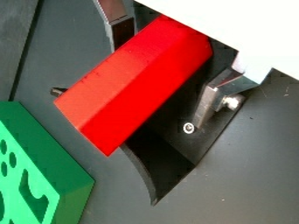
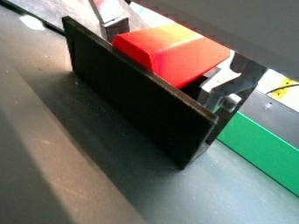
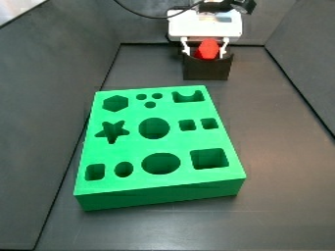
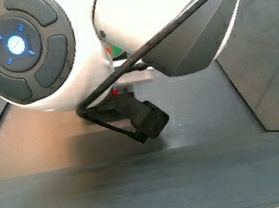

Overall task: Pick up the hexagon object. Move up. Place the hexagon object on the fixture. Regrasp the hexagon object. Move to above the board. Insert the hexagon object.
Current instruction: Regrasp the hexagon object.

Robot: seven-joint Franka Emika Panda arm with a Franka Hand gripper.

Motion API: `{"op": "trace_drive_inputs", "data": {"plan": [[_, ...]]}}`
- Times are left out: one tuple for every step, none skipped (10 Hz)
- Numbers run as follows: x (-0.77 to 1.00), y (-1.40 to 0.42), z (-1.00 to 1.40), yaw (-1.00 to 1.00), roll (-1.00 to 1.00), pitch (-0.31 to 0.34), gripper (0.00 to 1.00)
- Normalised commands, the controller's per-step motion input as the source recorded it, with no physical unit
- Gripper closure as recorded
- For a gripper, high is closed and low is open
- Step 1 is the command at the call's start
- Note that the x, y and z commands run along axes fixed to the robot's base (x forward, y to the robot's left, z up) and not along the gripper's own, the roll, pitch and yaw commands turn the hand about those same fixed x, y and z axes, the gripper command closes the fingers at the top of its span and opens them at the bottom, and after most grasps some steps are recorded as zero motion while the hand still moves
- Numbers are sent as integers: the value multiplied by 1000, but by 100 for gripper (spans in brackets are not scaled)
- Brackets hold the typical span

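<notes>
The red hexagon object lies across the dark fixture, resting in its notch; it also shows behind the fixture's wall as a red bar. My gripper stands over the fixture with one flat finger at one side of the bar and the other finger at the opposite side, opening to let go of it. In a side view the gripper sits at the far end of the floor, on the fixture, beyond the green board.
A corner of the green board lies close beside the fixture and its edge shows past the fixture's wall. The arm's white body fills most of a side view, with the black wrist camera below it.
</notes>
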Motion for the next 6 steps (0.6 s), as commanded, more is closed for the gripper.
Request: {"op": "trace_drive_inputs", "data": {"plan": [[0,0,1000,33,-26,43,0],[-2,0,1000,35,-21,44,0],[-22,-2,1000,30,11,52,0],[-29,-8,1000,19,35,54,0],[-37,-7,1000,4,53,61,0],[-42,-5,929,-1,56,65,0]]}}
